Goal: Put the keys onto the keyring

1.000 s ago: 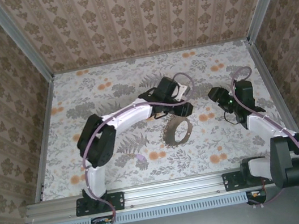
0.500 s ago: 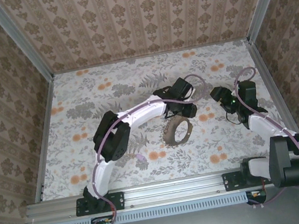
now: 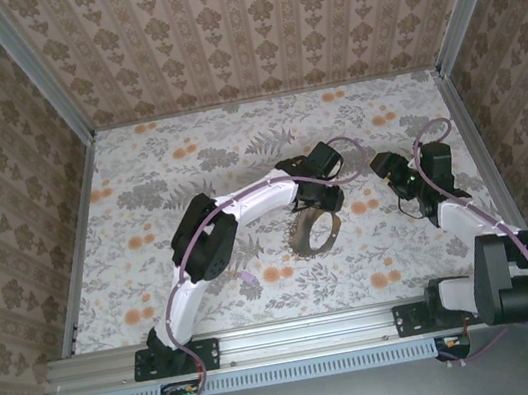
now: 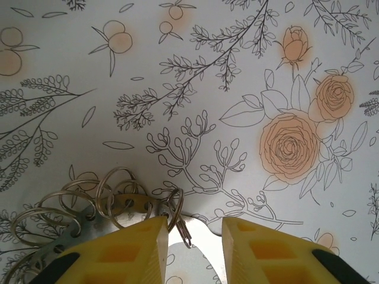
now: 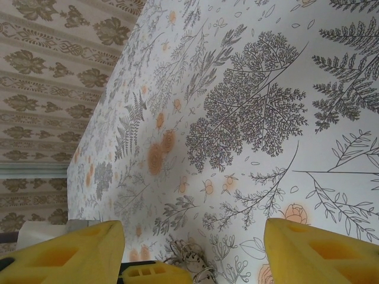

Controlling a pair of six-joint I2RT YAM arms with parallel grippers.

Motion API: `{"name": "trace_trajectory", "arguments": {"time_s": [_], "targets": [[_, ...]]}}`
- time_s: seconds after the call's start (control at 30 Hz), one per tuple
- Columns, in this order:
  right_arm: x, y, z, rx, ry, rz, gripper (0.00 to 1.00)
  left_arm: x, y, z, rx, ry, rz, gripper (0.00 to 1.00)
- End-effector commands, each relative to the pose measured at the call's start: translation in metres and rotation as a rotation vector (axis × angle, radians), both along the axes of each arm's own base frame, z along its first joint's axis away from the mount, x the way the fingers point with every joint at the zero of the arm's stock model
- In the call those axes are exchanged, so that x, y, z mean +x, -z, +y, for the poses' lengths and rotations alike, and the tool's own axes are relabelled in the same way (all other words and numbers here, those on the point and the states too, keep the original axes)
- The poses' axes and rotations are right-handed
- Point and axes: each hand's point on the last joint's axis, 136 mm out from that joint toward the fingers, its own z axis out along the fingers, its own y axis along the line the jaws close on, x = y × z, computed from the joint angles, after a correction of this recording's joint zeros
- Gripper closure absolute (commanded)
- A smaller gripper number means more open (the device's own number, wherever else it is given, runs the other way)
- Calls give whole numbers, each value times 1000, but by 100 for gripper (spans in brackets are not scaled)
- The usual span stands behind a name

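Note:
The keyring (image 3: 315, 234), a broad, flat metal ring, lies on the flowered table with small wire rings along its left side. My left gripper (image 3: 314, 207) is down at the ring's far edge. In the left wrist view its yellow fingers (image 4: 140, 241) stand apart around the flat ring's silvery rim (image 4: 198, 239), and a small wire ring (image 4: 176, 214) leans on the left finger. More silvery rings lie to the left. My right gripper (image 3: 389, 169) hovers to the right, open and holding nothing, and sees the small wire rings from there.
The flowered tablecloth (image 3: 188, 170) is walled by patterned panels at the back and sides. Aluminium rails (image 3: 77, 229) run along the table's edges. The two grippers are about a hand's width apart near mid-table.
The left arm has stretched right and lowered its gripper onto the flat ring's rim, and its jaws have narrowed. The right gripper has barely moved.

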Motion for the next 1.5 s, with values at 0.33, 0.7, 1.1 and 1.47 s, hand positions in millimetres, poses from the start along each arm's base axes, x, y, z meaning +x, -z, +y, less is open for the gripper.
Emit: {"name": "trace_trajectory", "arguments": {"time_s": [0.33, 0.7, 1.1, 1.47], "targets": [[1, 3, 2, 24, -11, -14, 35, 3, 4, -3, 39, 2, -25, 71], [3, 2, 2, 28, -8, -20, 35, 0, 15, -1, 56, 7, -10, 75], [3, 0, 4, 37, -16, -30, 35, 2, 15, 1, 64, 17, -28, 100], [-1, -62, 39, 105, -186, -205, 42, 14, -91, 38, -161, 104, -163, 100]]}}
